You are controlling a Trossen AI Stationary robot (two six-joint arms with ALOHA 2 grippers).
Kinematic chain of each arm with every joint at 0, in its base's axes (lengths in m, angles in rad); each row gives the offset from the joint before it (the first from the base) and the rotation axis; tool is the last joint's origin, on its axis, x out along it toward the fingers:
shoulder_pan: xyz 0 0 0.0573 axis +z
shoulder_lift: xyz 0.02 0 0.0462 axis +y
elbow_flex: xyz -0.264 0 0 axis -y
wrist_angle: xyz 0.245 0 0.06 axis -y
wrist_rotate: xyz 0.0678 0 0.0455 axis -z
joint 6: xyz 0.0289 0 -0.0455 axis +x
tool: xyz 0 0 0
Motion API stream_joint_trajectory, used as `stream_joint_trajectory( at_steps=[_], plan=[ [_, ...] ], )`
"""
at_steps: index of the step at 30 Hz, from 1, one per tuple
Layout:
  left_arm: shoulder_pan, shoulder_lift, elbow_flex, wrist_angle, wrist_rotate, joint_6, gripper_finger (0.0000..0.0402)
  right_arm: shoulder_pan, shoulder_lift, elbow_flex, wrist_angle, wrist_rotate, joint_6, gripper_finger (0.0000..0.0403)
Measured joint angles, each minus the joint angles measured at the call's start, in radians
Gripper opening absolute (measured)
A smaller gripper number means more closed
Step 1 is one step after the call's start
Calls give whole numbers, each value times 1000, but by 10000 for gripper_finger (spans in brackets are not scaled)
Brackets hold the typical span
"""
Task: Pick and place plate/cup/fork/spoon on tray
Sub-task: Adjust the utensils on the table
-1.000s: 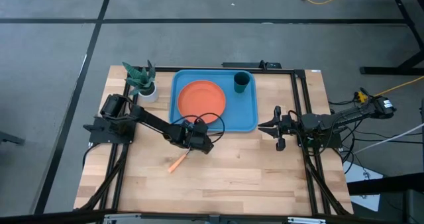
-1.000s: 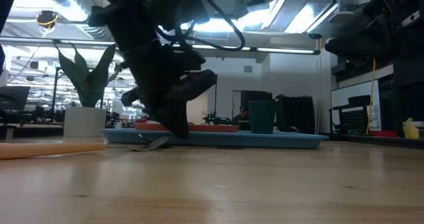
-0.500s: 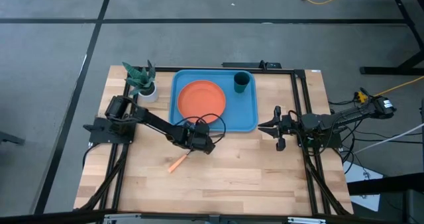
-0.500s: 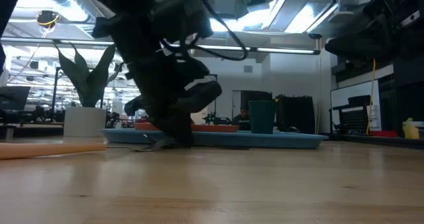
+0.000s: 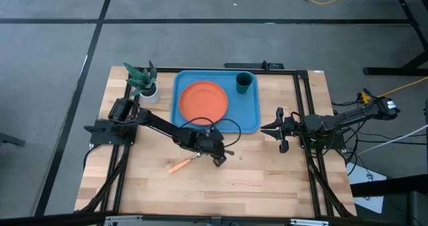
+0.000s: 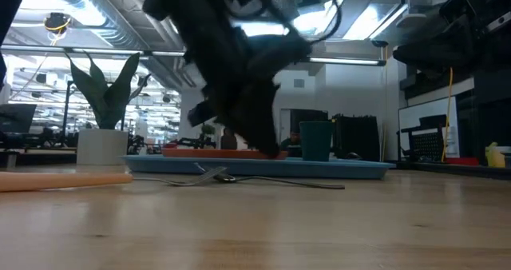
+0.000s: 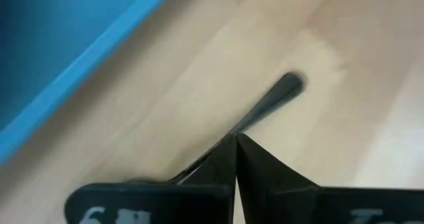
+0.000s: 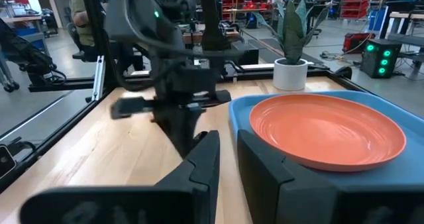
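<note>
The dark spoon (image 7: 285, 90) lies flat on the wooden table (image 5: 267, 179), just near of the light-blue tray (image 5: 251, 121); it also shows in the low view (image 6: 307, 183). My left gripper (image 5: 218, 160) is shut and points down over the spoon's handle. The orange-handled fork (image 5: 178, 164) lies on the table to the left of it. The orange plate (image 5: 202, 99) and the teal cup (image 5: 244, 83) stand on the tray. My right gripper (image 5: 276, 128) waits open at the tray's right side, touching nothing. My left gripper's shut fingertips (image 7: 246, 151) stand over the spoon's handle (image 7: 255, 116), which shows on both sides of them. The fingers come from above, across the handle. In the low view the spoon lies on the table below the tips; whether they touch it, I cannot tell.
A small white pot with a green plant (image 5: 145, 84) stands at the tray's far left corner. Black rails (image 5: 304, 119) run along the table's left, right and far sides. Bare wood lies between the tray and the table's near edge.
My left gripper has gone toward the table's right and near edges, away from the fork's tines. The spoon, hidden under the gripper before, now shows lying flat on the table to the right of the fork. The fork has shifted and turned a little.
</note>
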Motion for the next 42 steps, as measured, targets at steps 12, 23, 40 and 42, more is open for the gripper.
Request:
stream_joint_trajectory(
  at_steps=[12, 23, 40, 42],
  plan=[
    [-4, 106, 60, 45, -119, 28, 0, 0, 0, 0, 4, 0, -1, 60],
    [-25, 192, 65, 271, -63, 10, 0, 0, 0, 0, -13, -50, -2, 60],
    [-193, 175, 67, 191, 144, -189, 0, 0, 0, 0, -14, -52, -2, 60],
    [-207, 161, 64, 165, 111, -184, 0, 0, 0, 0, -14, -52, -2, 60]
  ],
)
